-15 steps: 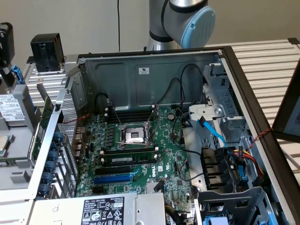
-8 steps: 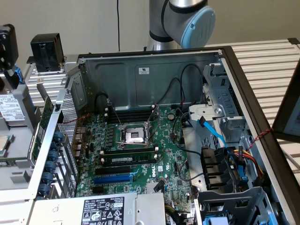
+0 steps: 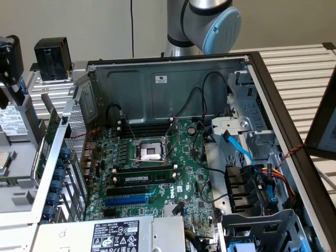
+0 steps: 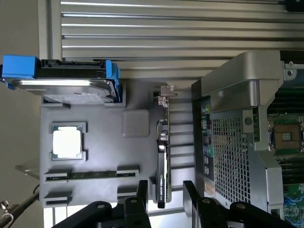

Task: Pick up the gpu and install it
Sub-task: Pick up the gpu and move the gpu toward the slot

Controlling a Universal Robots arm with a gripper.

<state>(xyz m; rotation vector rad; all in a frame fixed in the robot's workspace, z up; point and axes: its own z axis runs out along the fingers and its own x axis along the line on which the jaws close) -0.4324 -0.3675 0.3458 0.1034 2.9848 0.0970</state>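
The gpu [image 4: 163, 159] stands on edge in a slot of the grey parts tray [image 4: 102, 156], a thin green card with a metal bracket at one end. My gripper [image 4: 165, 197] is open. Its two black fingers [image 4: 141, 194] are still in the air above the card, with nothing touching. In the exterior view the gpu [image 3: 46, 137] is a green card upright just outside the case's perforated rear wall, at that view's left. The motherboard [image 3: 157, 173] lies in the open case with its blue expansion slot [image 3: 127, 200] bare.
On the tray are a hard drive in a blue caddy [image 4: 61, 78], a CPU [image 4: 67, 142] and a memory stick [image 4: 90, 175]. The case's rear wall [image 4: 232, 156] stands close beside the gpu. Cables [image 3: 247, 157] and drive cages crowd the exterior view's right.
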